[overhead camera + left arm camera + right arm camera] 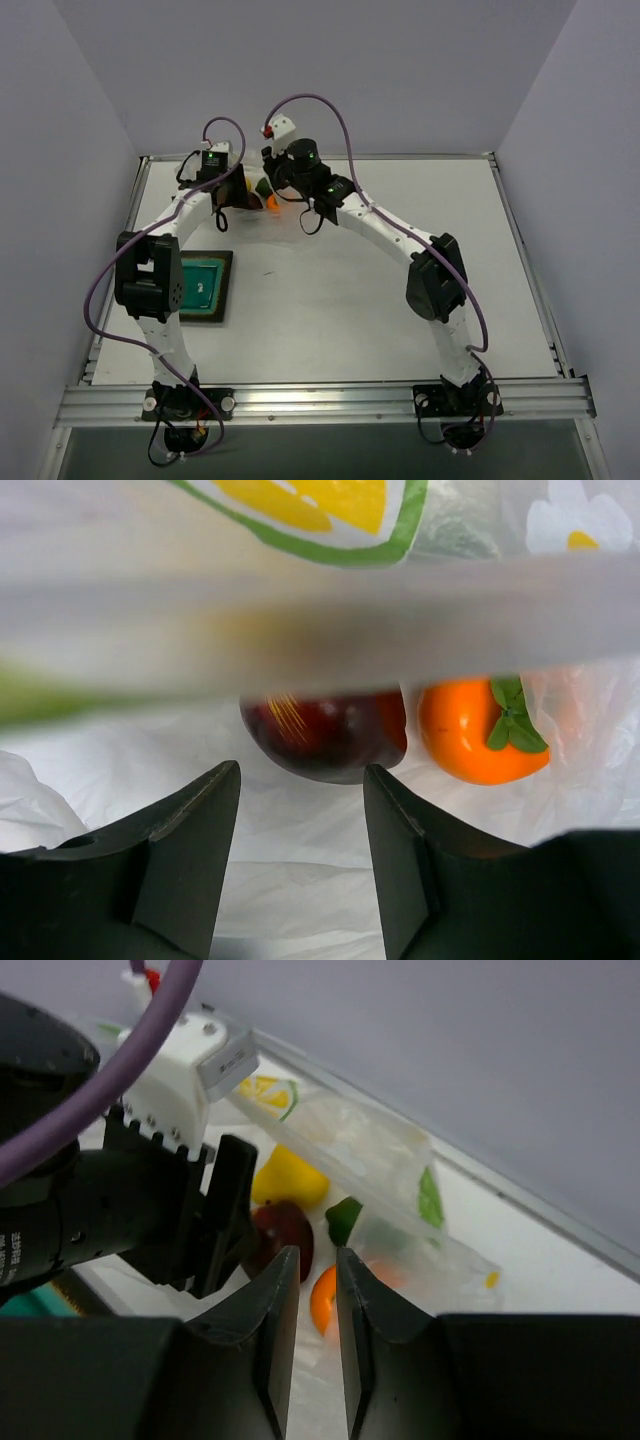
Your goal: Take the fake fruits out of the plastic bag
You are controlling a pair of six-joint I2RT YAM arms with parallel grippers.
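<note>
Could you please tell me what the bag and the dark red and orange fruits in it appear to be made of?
The plastic bag looks like thin translucent film, whitish and crinkled, with printed colour. The dark red fruit seems hard glossy plastic: smooth skin with a sheen. The orange fruit looks likewise smooth and moulded, its green leaf probably plastic too.

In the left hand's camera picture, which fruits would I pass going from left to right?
First the dark red fruit, then the orange fruit with green leaves, both on the plastic bag.
</note>
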